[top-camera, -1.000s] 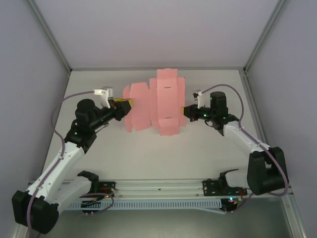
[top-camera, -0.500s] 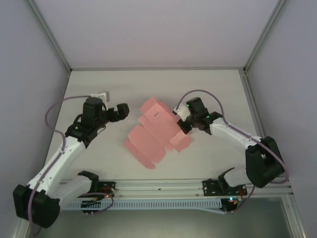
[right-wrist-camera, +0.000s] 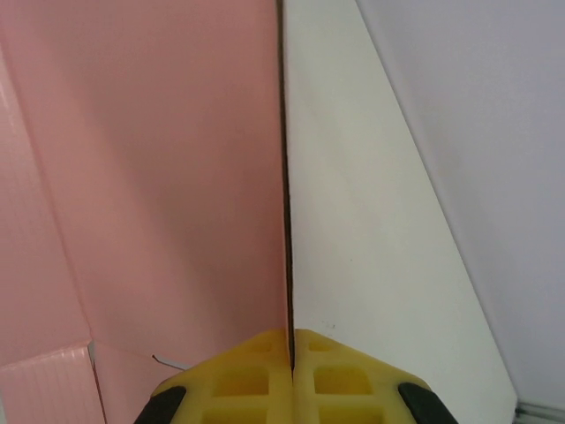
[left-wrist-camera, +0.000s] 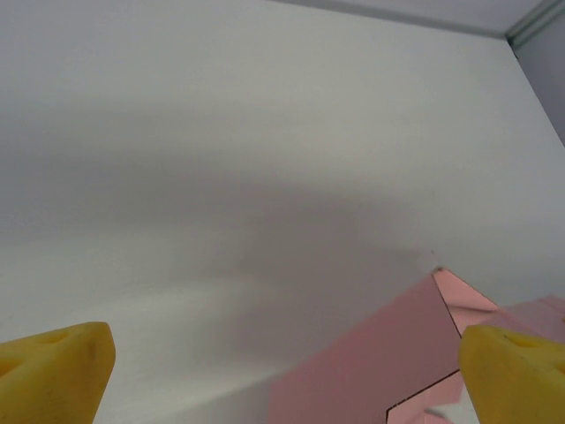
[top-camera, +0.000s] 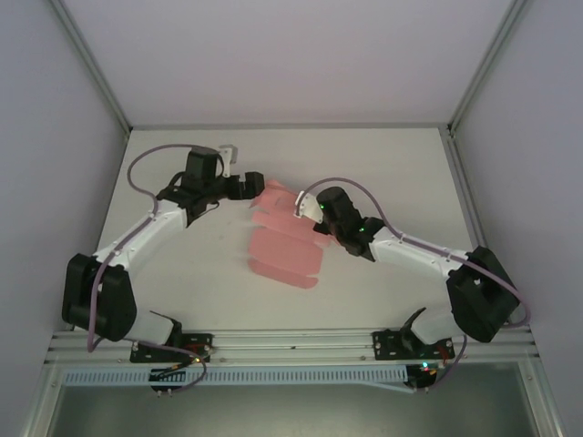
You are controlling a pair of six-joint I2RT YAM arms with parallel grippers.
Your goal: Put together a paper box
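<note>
The paper box [top-camera: 281, 248] is a salmon-pink die-cut sheet with flaps, held tilted over the middle of the table. My right gripper [top-camera: 314, 221] is shut on the sheet's right edge. In the right wrist view the card [right-wrist-camera: 159, 177] stands edge-on, running straight up from between the closed yellow fingers [right-wrist-camera: 238, 380] of the gripper [right-wrist-camera: 290, 340]. My left gripper [top-camera: 257, 187] is open at the sheet's far left flap. In the left wrist view its yellow fingertips [left-wrist-camera: 53, 371] stand far apart around the gripper's [left-wrist-camera: 287, 380] gap, with a pink flap [left-wrist-camera: 380, 362] lying low between them, untouched.
The white table [top-camera: 182, 264] is walled on the left, back and right. A metal rail [top-camera: 291, 346] with the arm bases runs along the near edge. Light purple cables loop above both wrists.
My left gripper opened wide and came down. My right gripper turned the sheet.
</note>
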